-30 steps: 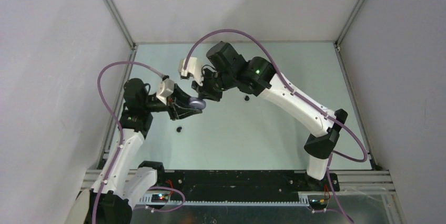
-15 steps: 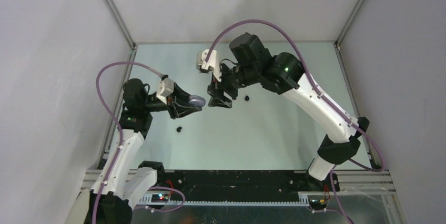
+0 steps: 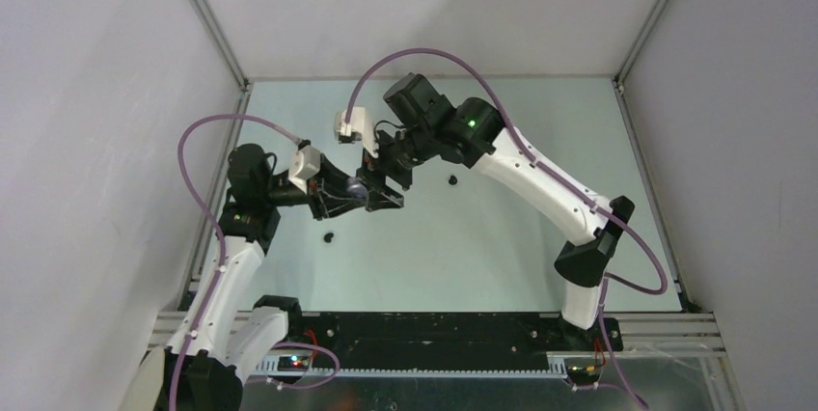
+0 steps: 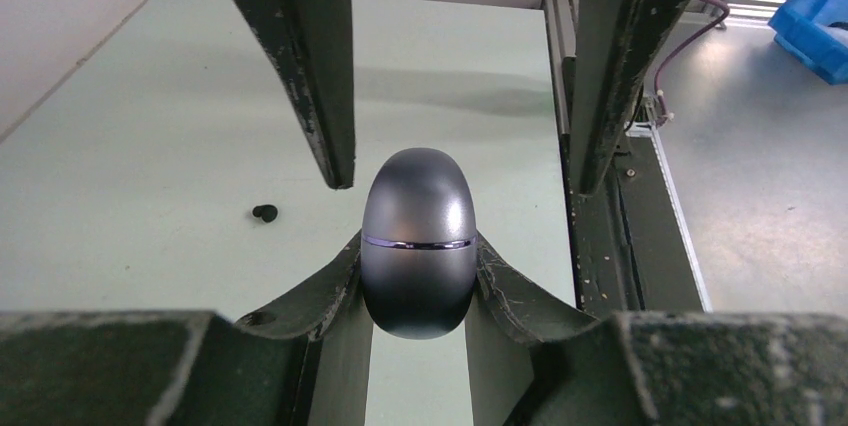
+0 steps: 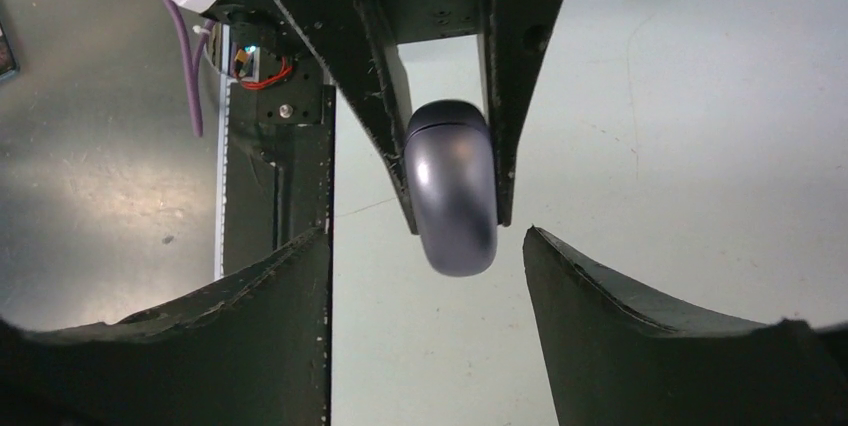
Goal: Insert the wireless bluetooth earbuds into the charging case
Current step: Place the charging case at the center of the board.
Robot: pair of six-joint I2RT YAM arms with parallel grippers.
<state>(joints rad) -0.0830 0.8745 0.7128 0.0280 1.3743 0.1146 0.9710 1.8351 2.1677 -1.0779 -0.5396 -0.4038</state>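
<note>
The charging case (image 4: 418,236), a dark grey egg shape with its lid closed along a thin seam, is held above the table with my left gripper (image 4: 418,246) shut on it. In the top view the case (image 3: 360,186) shows between the two arms. My right gripper (image 5: 428,236) stands open facing the case (image 5: 452,201), one finger on each side and neither touching it. From the left wrist those fingers (image 4: 300,56) hang above the case. One black earbud (image 3: 329,236) lies on the table near the left arm, another black earbud (image 3: 451,179) right of the grippers. No lilac earbuds show.
White walls with aluminium corner rails (image 3: 207,15) close in the pale green table (image 3: 482,247). A black base strip (image 3: 434,334) runs along the near edge. A blue bin (image 4: 815,31) sits beyond the table's edge rail.
My right gripper drew back to the right, opened, and has returned to the case with its fingers spread around it. The left gripper has kept hold of the case without moving.
</note>
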